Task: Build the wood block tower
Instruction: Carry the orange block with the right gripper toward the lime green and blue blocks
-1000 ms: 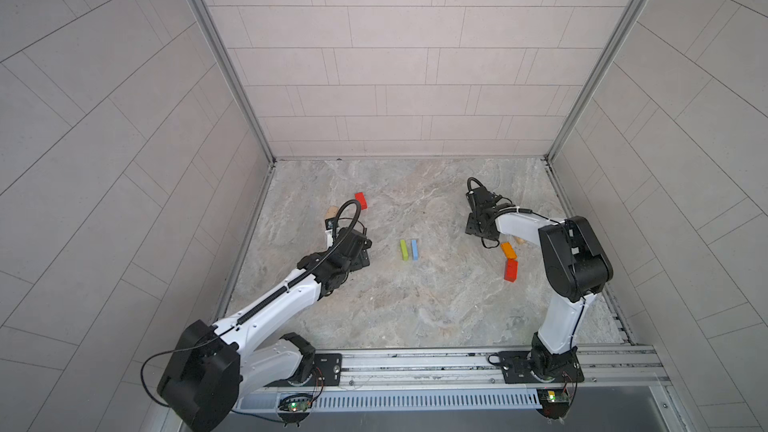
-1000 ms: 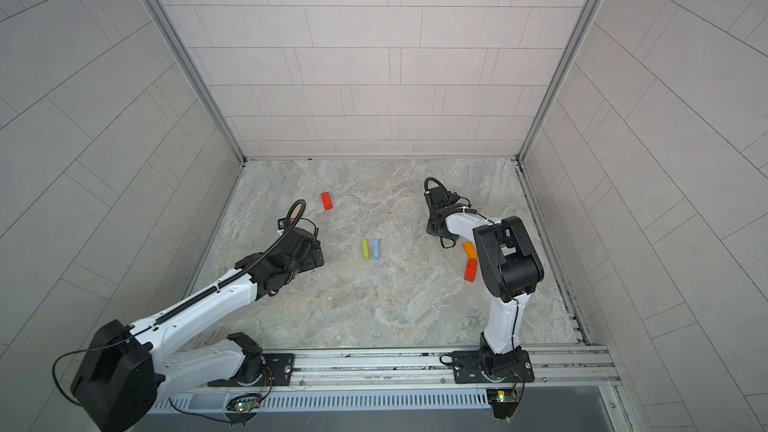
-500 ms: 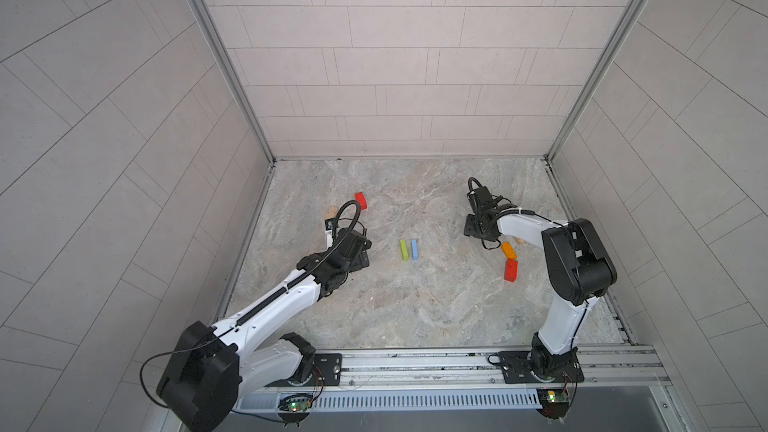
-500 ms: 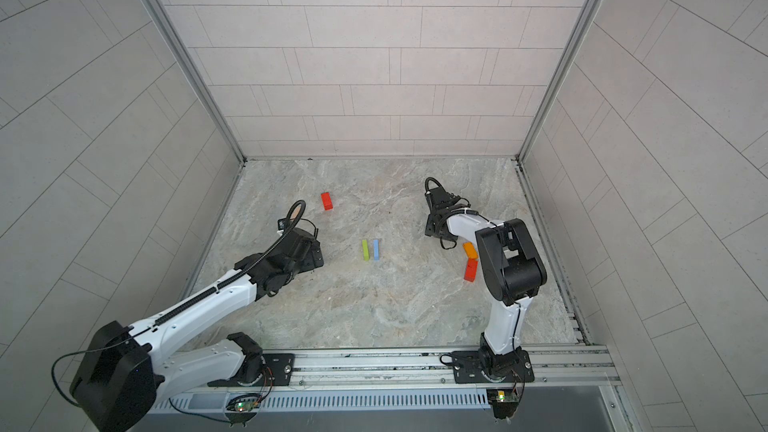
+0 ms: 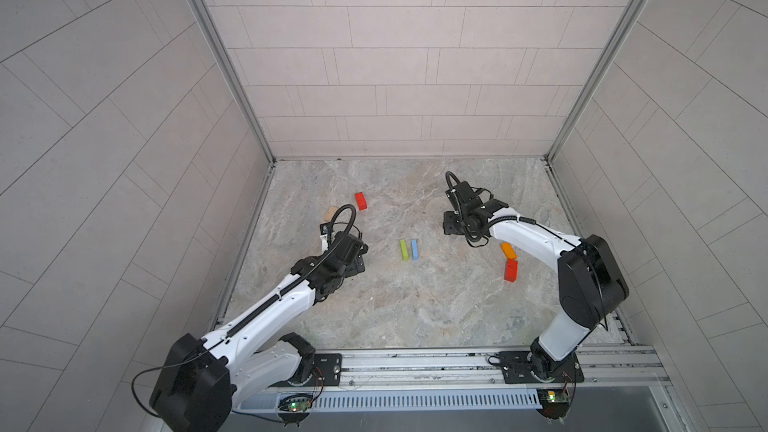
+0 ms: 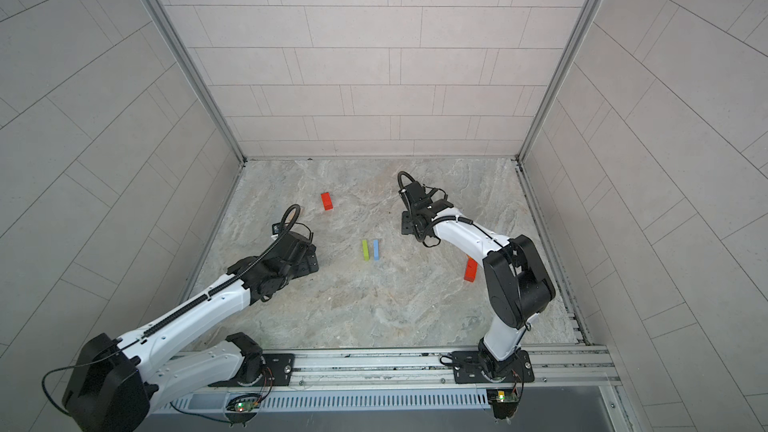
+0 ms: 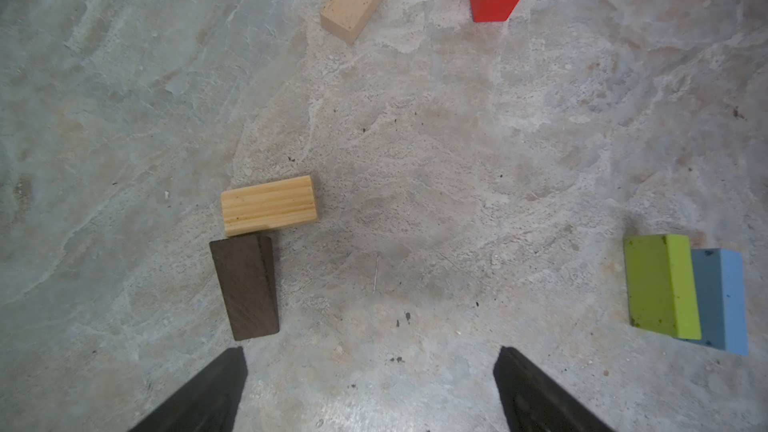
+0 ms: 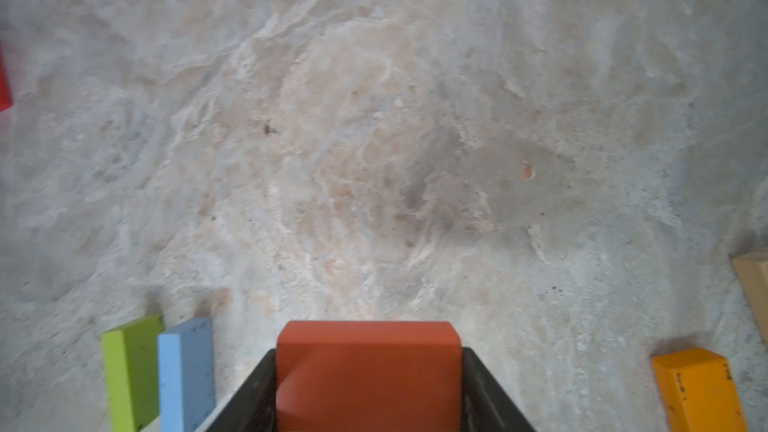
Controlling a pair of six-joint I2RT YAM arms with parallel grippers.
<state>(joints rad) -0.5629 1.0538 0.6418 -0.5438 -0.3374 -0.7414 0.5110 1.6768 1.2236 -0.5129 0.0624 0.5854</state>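
Right gripper [image 8: 369, 352] pinches the red block [image 8: 369, 376], left gripper [image 7: 370, 350] spread wide, so best lower it level, crosswise over the green bar [image 8: 131, 371] and blue bar [image 8: 185, 371].

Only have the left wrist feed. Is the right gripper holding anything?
Observer: Yes, the right gripper is shut on a red block.
Operator: Other blocks on that side?
Observer: An orange block and a loose red block lie on the table by the right arm.
Operator: Is it over the green and blue pair?
Observer: No, in a top view it sits right of the green block and blue block, apart.
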